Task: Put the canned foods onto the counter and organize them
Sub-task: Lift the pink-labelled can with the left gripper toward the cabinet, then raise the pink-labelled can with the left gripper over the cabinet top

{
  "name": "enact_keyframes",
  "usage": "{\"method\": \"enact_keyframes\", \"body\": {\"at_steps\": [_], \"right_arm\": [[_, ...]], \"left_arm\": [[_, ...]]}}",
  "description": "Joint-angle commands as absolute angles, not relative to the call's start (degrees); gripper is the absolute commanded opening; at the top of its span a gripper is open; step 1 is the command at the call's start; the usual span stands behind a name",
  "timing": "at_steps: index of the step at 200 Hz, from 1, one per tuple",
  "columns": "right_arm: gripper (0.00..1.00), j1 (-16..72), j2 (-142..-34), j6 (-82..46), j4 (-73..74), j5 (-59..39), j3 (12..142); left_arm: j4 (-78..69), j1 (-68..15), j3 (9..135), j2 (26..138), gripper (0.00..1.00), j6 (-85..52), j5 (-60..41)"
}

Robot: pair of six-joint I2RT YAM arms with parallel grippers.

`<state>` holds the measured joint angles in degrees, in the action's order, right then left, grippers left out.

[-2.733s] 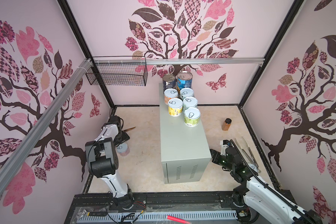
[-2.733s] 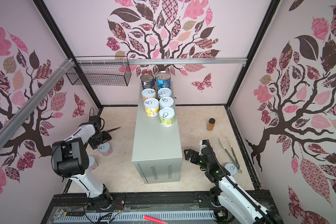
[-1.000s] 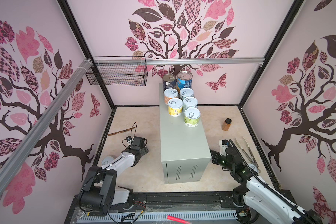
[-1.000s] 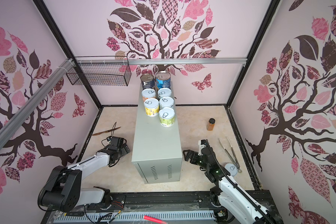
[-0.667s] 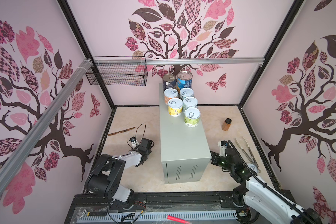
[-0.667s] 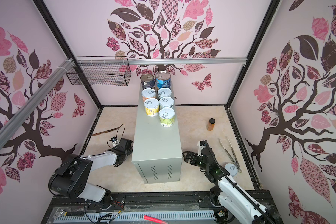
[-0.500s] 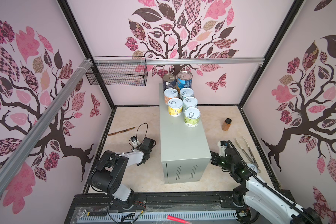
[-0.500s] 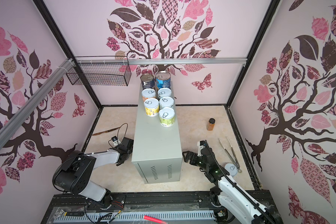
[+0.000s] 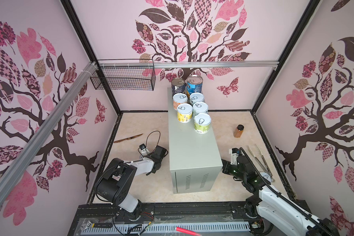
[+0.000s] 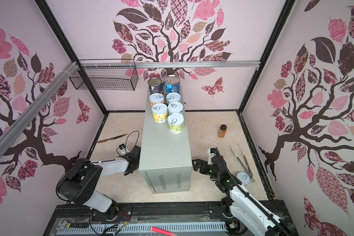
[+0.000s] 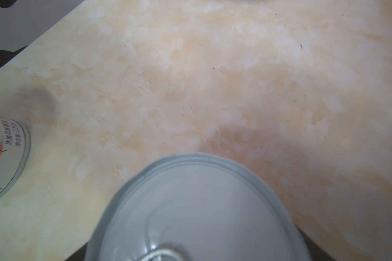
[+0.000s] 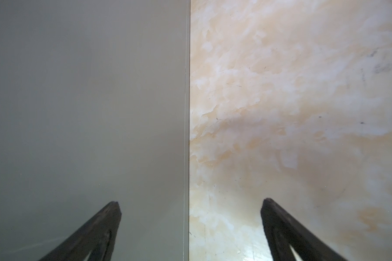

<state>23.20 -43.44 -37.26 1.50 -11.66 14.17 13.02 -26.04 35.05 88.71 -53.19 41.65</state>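
Observation:
The counter [image 9: 192,147] [image 10: 164,147] is a tall grey cabinet in the middle of the floor. Several canned foods stand at its far end: two tall tins [image 9: 194,83] behind short ones with white lids [image 9: 202,122]. My left gripper [image 9: 161,151] [image 10: 136,152] is low beside the counter's left wall, over a short can whose white pull-tab lid [image 11: 199,210] fills the left wrist view; its fingers are hidden. A second short can [image 11: 5,158] stands nearby. My right gripper [image 12: 190,205] [image 10: 195,165] is open and empty by the counter's right wall [image 12: 77,113]. Another white-lidded can [image 10: 243,177] sits behind the right arm.
An amber jar with a black cap [image 9: 239,131] stands on the right floor, with metal tongs [image 10: 242,161] near the right wall. A wooden knife [image 9: 128,138] lies on the left floor. A black wire basket [image 9: 123,78] hangs on the back-left rail.
My left arm swung from the left wall across the floor to the counter's left side and came down over a can. The right arm has barely moved.

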Motion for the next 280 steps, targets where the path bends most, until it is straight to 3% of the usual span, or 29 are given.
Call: {"method": "enact_keyframes", "body": {"at_steps": [1,38,154,280], "right_arm": [[1.00,23.6,-43.0,-36.7,1.2,-11.6,14.4],[1.00,23.6,-42.2,-36.3,0.2,-10.7,15.0],[1.00,23.6,-42.4,-34.0,-5.2,-8.5,19.9],[1.00,23.6,-40.5,-31.5,-17.9,-4.2,28.6]], "left_arm": [[13.3,-26.4,33.4,86.7,0.70,-53.0,41.4],[14.7,-26.4,33.5,85.0,0.57,-51.4,40.1],[24.8,-26.1,40.3,68.0,0.57,-39.6,29.4],[48.4,-25.1,59.7,51.1,0.57,-27.5,17.9]]}}
